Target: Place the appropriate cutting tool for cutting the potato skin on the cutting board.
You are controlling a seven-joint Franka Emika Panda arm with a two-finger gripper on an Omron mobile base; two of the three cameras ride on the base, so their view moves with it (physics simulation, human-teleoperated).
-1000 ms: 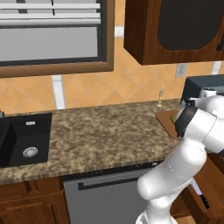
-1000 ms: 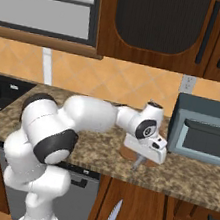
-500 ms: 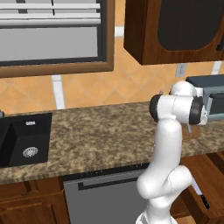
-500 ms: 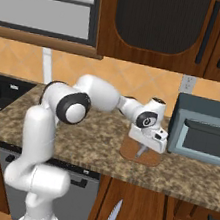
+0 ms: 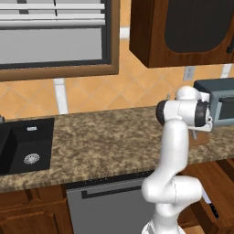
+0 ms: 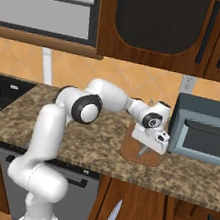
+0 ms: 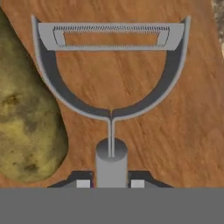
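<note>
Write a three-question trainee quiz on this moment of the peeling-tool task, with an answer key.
1. True or false: in the hand view, the peeler lies over the cutting board.
2. In the hand view, the potato lies on which side of the peeler's handle? A) left B) right C) above the blade
3. Fill in: in the right base view, the grey appliance beside the cutting board is a ____.

Key: 1 true; 2 A; 3 microwave.
</note>
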